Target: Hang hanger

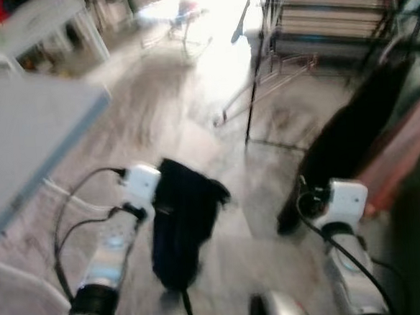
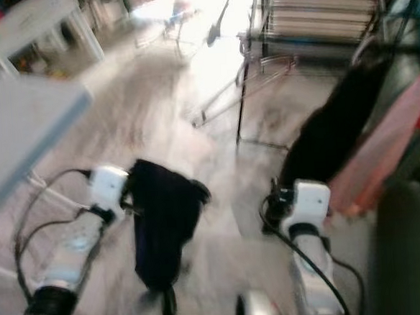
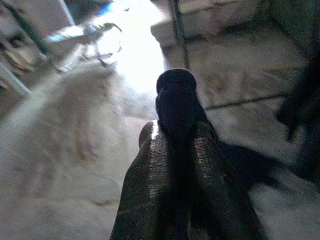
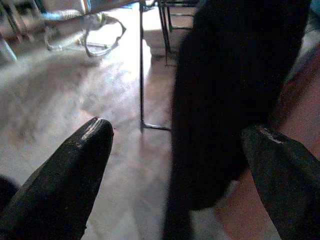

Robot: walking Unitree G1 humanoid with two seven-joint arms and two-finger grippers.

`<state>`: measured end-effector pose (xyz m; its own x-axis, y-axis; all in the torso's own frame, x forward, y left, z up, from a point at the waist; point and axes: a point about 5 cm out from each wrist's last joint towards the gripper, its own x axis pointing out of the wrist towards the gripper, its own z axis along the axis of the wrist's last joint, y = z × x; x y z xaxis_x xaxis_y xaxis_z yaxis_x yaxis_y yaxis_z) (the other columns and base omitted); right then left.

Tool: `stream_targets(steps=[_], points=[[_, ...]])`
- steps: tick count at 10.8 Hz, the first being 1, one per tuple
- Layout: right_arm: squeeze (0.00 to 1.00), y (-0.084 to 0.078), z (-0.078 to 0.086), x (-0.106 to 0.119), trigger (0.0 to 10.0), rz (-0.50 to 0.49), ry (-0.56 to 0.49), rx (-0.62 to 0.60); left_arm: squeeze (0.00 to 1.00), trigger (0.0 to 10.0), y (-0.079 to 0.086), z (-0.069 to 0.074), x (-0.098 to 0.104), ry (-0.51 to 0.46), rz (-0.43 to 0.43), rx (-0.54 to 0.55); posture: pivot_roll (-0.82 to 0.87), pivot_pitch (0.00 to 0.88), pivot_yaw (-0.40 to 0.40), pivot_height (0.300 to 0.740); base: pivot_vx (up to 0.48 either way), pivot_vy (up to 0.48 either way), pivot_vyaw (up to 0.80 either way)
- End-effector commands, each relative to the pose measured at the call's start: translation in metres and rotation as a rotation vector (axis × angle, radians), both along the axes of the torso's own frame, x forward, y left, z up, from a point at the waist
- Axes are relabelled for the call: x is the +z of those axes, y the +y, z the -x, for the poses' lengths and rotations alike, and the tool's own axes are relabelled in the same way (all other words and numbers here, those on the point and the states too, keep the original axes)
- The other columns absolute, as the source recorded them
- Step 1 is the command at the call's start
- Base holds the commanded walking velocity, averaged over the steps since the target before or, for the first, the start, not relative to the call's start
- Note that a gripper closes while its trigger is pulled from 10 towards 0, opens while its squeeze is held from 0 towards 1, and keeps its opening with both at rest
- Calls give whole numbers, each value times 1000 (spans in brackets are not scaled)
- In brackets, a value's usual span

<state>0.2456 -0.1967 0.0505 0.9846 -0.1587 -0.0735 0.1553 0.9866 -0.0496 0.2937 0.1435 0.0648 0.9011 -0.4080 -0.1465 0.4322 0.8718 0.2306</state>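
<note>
At my far left the grey corner of a bench (image 1: 21, 135) juts toward me, its edge near my left arm; beyond it stands a white table (image 1: 38, 25), blurred. My left claw (image 3: 176, 135) is pressed together on a dark cloth (image 1: 180, 224), whose bunched end pokes out past the fingertips (image 3: 210, 150) while the rest hangs limp below my wrist, over the floor. I cannot make out a hanger inside that cloth; it is only a black, soft shape, smeared by motion.

Between my two arms the pale floor (image 1: 157, 125) runs open toward a glaring bright patch far ahead, where thin metal legs (image 1: 187, 29) of something show, too washed out to name.

To the right of that open strip a thin black upright pole (image 1: 254, 89) stands on the floor, part of a rack (image 1: 329, 12) with flat shelves farther back. A black garment (image 1: 352, 133) hangs from the rack's right side, its lower end just beside my right wrist, and a pink garment (image 1: 411, 143) hangs to the right of it, cut off by the frame edge.

My right claw (image 4: 180, 150) is spread wide, with nothing between its fingers (image 4: 75, 170); the black garment hangs just past them, its top hidden.
</note>
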Motion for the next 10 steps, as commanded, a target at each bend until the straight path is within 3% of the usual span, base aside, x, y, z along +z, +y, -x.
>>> stream_targets(steps=[1, 2, 3, 6, 10], points=[[0, 7, -3, 10, 10000, 35, -39, 25, 0, 10000, -3, -5, 12, -63, -13, -31, -149, 180, 38, 740, 0, 0, 0], [0, -2, -5, 14, 10000, 102, -50, -24, 0, 10000, -15, -4, 5, -58, -5, -62, -151, 166, 30, 740, 0, 0, 0], [0, 0, -9, 18, 10000, 78, -75, 26, 0, 10000, -22, -5, 7, -53, 39, -44, -134, 171, 26, 740, 0, 0, 0], [0, 6, -17, 25, 10000, 78, -104, 87, 0, 10000, -4, 0, 6, -33, 82, 63, -95, 164, -19, 740, 0, 266, 0], [0, 11, -19, 23, 10000, 80, -77, 127, 0, 10000, 2, 3, 0, -49, 52, 140, -64, 141, -89, 740, 0, 473, 0]])
